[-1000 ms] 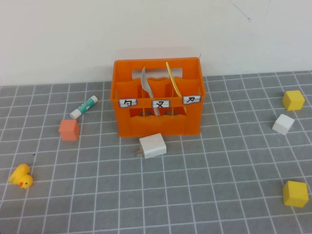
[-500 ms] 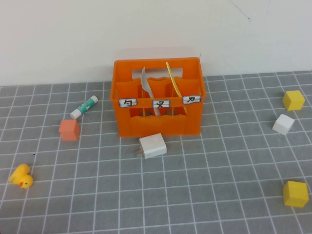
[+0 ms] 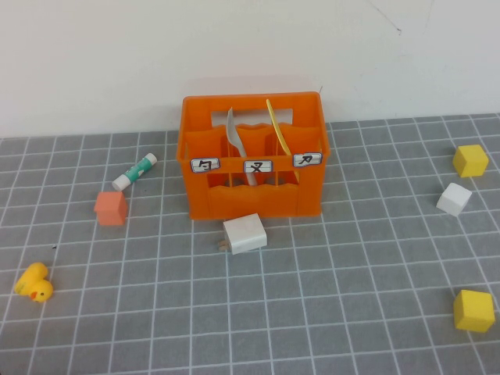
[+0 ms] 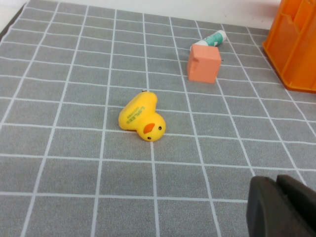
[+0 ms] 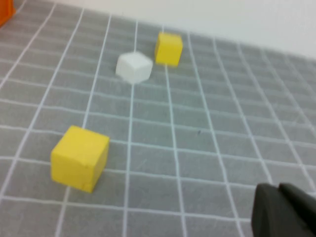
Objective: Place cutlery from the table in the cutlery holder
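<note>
The orange cutlery holder (image 3: 254,160) stands at the back middle of the tiled table (image 3: 312,312). The grey fork (image 3: 235,141) stands in its middle compartment and the pale yellow knife (image 3: 276,125) stands in its right compartment. Neither arm shows in the high view. My left gripper (image 4: 277,183) is shut and empty, low over the tiles at the near left; a corner of the holder (image 4: 296,44) shows in its view. My right gripper (image 5: 280,191) is shut and empty, low over the tiles at the near right.
A white charger block (image 3: 244,233) lies just in front of the holder. A glue stick (image 3: 134,171), an orange-pink cube (image 3: 111,208) and a yellow duck (image 3: 34,283) lie on the left. Two yellow cubes (image 3: 470,160) (image 3: 473,310) and a white cube (image 3: 454,198) lie on the right.
</note>
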Motion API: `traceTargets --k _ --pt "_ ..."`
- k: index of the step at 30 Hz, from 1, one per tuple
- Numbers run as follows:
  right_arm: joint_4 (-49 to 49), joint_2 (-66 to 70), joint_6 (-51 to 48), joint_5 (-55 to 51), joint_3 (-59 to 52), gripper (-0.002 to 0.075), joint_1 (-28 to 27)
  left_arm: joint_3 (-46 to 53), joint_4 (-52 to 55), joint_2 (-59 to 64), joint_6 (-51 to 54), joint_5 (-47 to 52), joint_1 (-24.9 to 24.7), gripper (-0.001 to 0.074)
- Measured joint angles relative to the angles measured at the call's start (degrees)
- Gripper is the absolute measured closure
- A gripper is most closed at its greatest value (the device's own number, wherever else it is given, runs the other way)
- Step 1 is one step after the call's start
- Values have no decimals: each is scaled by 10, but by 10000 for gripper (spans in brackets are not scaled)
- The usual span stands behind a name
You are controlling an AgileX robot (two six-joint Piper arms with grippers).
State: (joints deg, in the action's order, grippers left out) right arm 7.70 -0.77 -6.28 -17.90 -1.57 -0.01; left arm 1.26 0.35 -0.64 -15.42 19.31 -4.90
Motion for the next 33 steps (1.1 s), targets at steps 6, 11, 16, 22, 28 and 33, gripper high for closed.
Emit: traceTargets --k 6,11,16,22,28,33 --pt "-9 0 7 -15 1 727 -1 0 0 0 0 0 0 736" --pt "-10 0 8 -18 1 727 -1 0 0 0 0 0 0 736" --pt "-10 0 8 -20 2 727 -1 0 0 0 3 0 0 736" --pt "-12 0 -24 -22 2 728 -1 0 0 0 3 0 0 736" --pt "-39 0 -75 -20 2 728 -1 0 0 0 3 0 0 736" --pt "-69 0 -105 -20 2 728 -1 0 0 0 3 0 0 736"
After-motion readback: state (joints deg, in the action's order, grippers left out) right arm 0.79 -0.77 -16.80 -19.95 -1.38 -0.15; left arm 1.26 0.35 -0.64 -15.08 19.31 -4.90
